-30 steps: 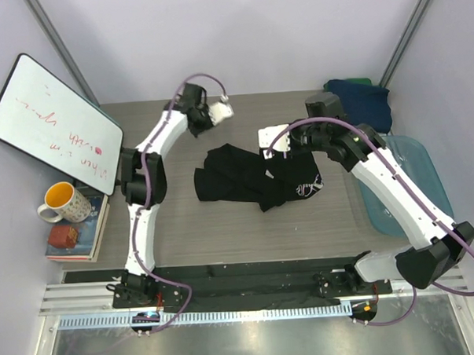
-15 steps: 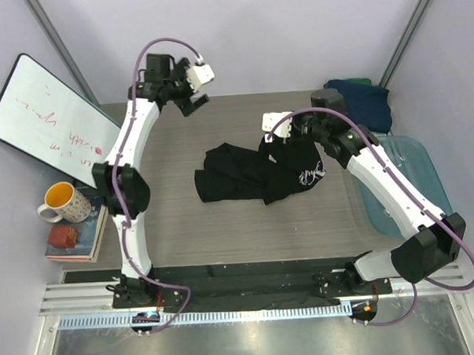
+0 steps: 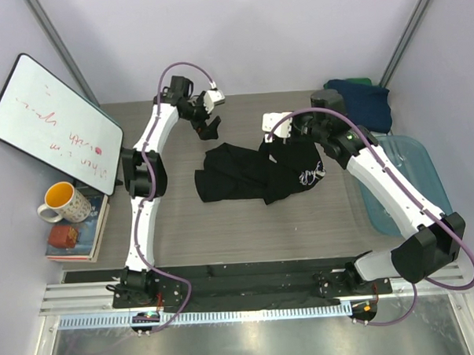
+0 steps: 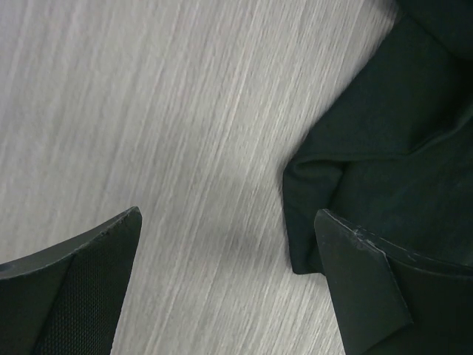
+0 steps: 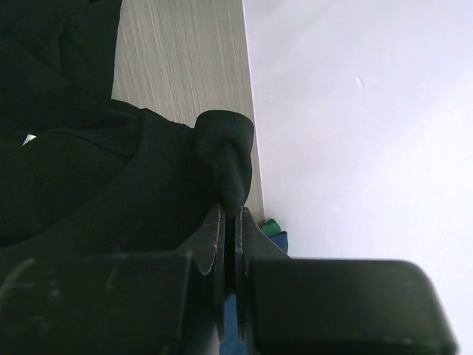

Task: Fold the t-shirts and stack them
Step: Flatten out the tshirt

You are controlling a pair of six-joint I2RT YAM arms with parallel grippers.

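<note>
Seen from above, a crumpled black t-shirt [image 3: 249, 175] of soft cloth with a small white print lies in a loose heap at the middle of a grey wood-grain table [image 3: 184, 219], not yet flattened or folded. The step in hand appears to be opening this garment out so that folding can begin. The right claw [image 5: 230, 214] is pressed together on a bunched fold along the shirt's far right edge and holds that fold raised off the table, with the cloth draping down from it. The left claw [image 4: 228, 222] is spread wide and holds nothing. It hovers over bare table at the shirt's far left corner, and in the wrist view a dark flap of cloth lies just beside its right finger. The left arm stretches far forward from its base at the near edge, with its wrist turned inward and down towards that corner. The right arm arcs up from its base, passes beside a translucent blue plastic tub [image 3: 413, 166] and bends leftward, so its wrist points in at the middle of the table. The next move likely calls for the left claw to shift over the loose flap, lower and pinch it. Both arms could then draw the cloth apart and lay it flat. A folded navy t-shirt [image 3: 363, 101] sits at the far right corner, well apart from the black one, with a sliver of green showing behind it.
</note>
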